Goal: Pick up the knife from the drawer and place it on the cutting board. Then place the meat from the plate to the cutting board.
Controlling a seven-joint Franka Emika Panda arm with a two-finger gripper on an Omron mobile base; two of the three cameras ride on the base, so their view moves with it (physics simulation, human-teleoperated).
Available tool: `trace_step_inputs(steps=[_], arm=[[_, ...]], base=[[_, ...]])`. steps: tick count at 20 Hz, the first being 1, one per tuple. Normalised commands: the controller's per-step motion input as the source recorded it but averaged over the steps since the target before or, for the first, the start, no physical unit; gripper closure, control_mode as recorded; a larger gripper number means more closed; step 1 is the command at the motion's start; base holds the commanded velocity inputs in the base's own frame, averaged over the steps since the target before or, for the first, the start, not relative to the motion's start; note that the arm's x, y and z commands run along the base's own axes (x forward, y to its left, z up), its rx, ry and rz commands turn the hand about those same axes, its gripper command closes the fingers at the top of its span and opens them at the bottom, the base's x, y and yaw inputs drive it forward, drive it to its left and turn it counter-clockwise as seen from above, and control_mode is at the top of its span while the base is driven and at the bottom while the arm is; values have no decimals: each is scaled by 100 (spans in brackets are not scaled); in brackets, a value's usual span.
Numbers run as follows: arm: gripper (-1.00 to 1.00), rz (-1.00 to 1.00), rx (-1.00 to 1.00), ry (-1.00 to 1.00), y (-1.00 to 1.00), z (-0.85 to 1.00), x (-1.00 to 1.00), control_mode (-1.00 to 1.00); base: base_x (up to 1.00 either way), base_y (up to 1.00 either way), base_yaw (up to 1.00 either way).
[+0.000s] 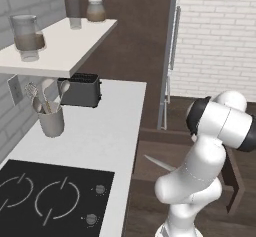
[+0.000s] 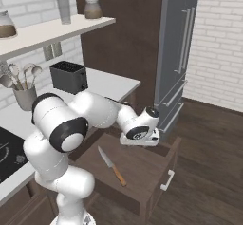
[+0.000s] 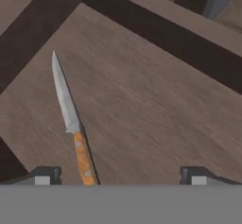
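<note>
Down inside the open drawer (image 2: 142, 172) the knife (image 2: 112, 166) lies flat on the wood. My gripper (image 3: 120, 175) hangs above it, fingers wide apart, holding nothing.

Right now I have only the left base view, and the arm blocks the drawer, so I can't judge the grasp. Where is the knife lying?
Observer: The knife lies flat on the floor of the open drawer, untouched.
Operator: Is the pincer closed?
Observer: No, the pincer is open, above the drawer.
Operator: Is the handle centred between the fingers?
Observer: No. In the hand view the handle sits close to one fingertip, off-centre.
</note>
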Motion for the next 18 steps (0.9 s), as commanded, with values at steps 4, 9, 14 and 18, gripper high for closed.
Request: trace_step_inputs(steps=[4,9,14,18], arm=[[-100,-19,1,-3,47,-20,7,-100],[-100,-6,-5,1,24,0,11,-100],[-100,0,-1,1,46,-1,-18,-100],[-100,0,-4,0,48,-20,-39,-100]], base=[[0,0,0],[0,0,0],[0,0,0],[0,0,0]])
